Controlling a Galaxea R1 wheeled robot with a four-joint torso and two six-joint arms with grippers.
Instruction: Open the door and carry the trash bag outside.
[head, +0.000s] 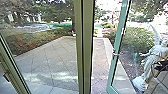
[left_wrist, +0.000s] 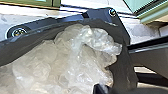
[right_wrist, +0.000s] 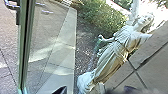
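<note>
In the head view a green-framed glass door (head: 118, 50) stands swung open at the right, with a gap between it and the thick middle post (head: 85, 47). The trash bag (left_wrist: 125, 67) spreads across the left wrist view, made of crumpled clear plastic (left_wrist: 82, 60). A dark part of my left gripper (left_wrist: 100, 89) shows against the bag. My right gripper (right_wrist: 60, 90) shows as a dark shape in the right wrist view, near the upright edge of a glass door (right_wrist: 25, 47).
Beyond the glass lies a tiled paved yard (head: 55, 60) with a pale border and bushes (head: 135, 37). A white winged statue (head: 152, 60) stands at the right, behind the door's glass. Another slanted frame (head: 12, 67) is at the near left.
</note>
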